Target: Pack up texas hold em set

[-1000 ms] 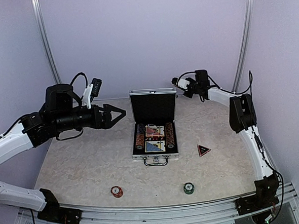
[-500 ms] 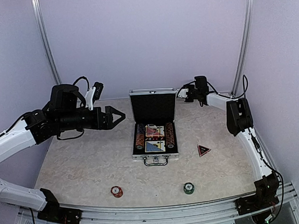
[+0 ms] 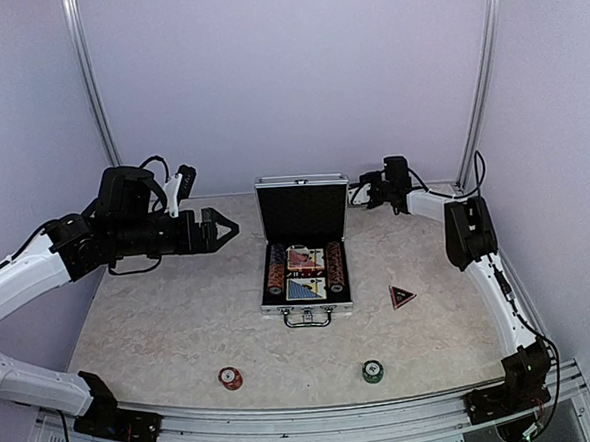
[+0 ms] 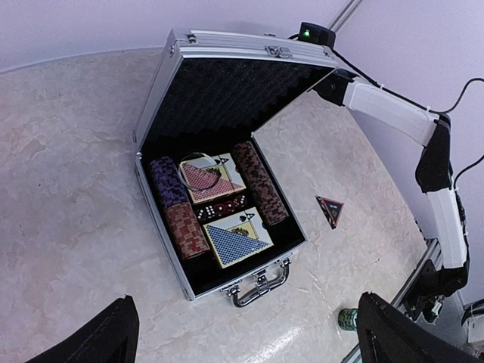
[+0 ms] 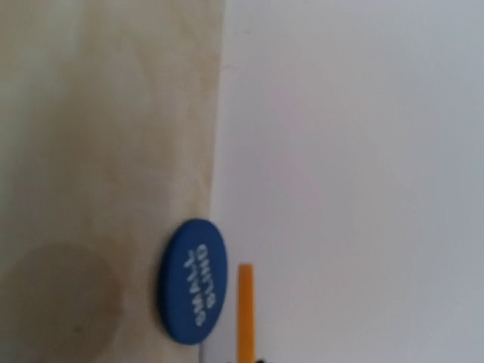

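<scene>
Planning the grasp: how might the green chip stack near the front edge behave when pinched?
The green chip stack looks short and squat, so tipping seems unlikely. Apparently separate chips, it may shear apart if squeezed unevenly.

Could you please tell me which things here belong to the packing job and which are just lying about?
Job: case, decks, cased chips, red chips, green chips, triangle marker, blue disc.
Lying about: nothing loose; only the table.
</scene>
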